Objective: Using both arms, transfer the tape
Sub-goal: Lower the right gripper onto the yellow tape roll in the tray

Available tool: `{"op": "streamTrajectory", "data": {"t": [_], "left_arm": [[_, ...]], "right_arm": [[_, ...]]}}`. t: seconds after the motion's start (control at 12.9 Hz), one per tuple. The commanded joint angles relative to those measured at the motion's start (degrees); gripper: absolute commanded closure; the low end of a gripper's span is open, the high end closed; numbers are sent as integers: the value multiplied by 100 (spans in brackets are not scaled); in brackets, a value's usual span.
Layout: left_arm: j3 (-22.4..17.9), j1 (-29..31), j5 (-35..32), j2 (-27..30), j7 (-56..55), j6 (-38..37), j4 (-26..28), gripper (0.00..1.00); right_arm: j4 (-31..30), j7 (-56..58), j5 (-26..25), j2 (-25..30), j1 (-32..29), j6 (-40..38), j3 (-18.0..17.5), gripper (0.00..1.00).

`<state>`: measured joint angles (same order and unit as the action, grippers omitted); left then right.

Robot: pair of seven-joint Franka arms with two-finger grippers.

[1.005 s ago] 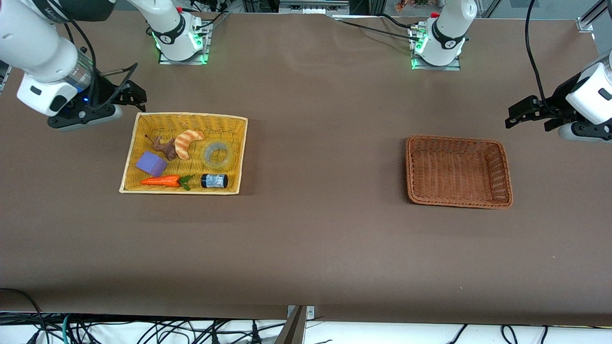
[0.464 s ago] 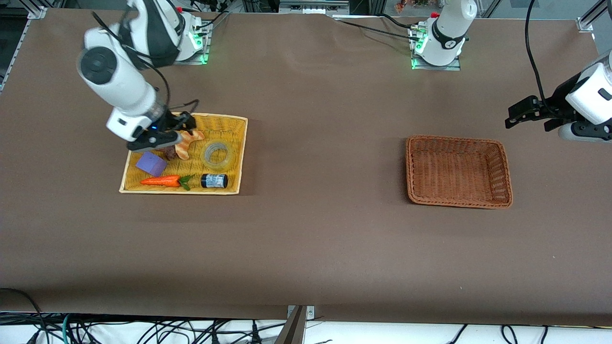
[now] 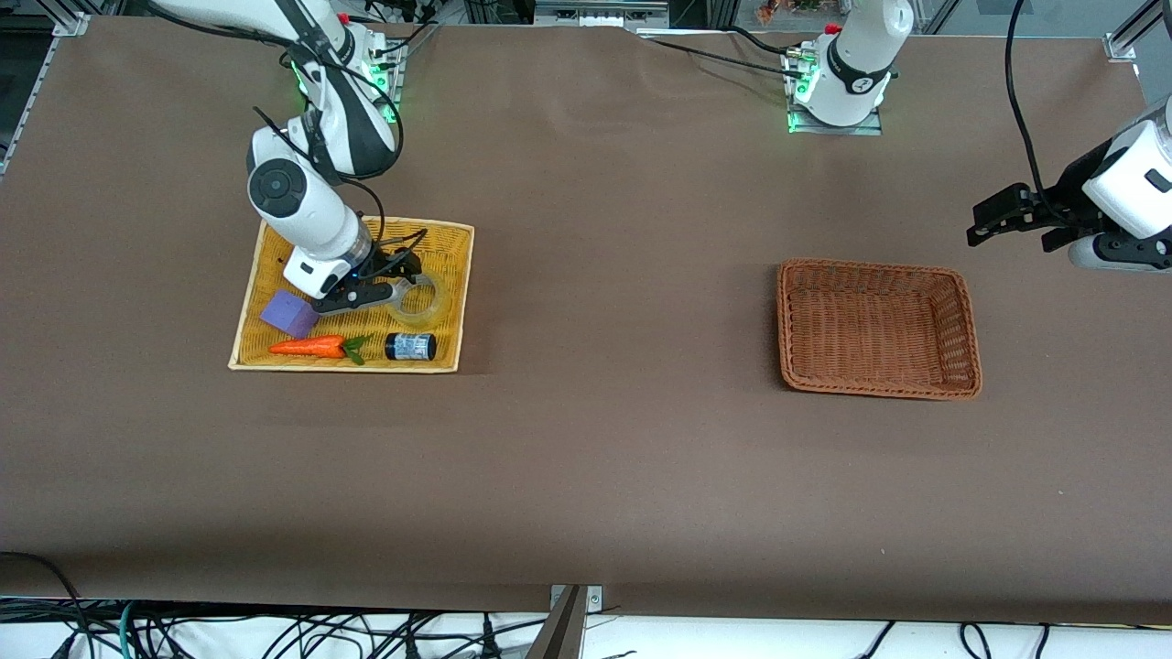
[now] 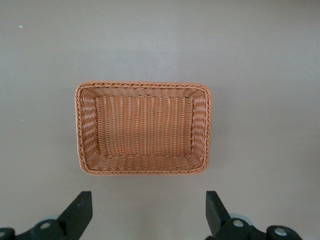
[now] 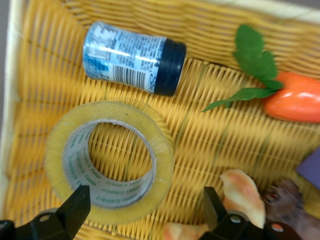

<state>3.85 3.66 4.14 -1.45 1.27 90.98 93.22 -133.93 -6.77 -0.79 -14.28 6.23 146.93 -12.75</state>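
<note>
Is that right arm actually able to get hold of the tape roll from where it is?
Probably yes: the right tool hangs open just over the tape in the yellow basket, with nothing covering the roll.

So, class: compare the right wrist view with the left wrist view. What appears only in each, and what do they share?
Only the right wrist view shows the yellow basket holding the tape, the blue-labelled jar, the carrot and the open right gripper over the tape. Only the left wrist view shows the brown basket with nothing in it, on the brown table, below the open left gripper. Both show a woven basket and open black fingertips.
</note>
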Motion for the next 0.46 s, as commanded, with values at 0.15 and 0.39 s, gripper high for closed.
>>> {"op": "streamTrajectory", "data": {"t": [0.15, 0.39], "left_arm": [[1, -41, -53, -75, -65, -37, -146, 0], [1, -41, -53, -75, -65, -37, -146, 0]], "right_arm": [[-89, -79, -44, -277, -8, 407, -17, 42], [-46, -61, -61, -269, -8, 389, -17, 96]]}}
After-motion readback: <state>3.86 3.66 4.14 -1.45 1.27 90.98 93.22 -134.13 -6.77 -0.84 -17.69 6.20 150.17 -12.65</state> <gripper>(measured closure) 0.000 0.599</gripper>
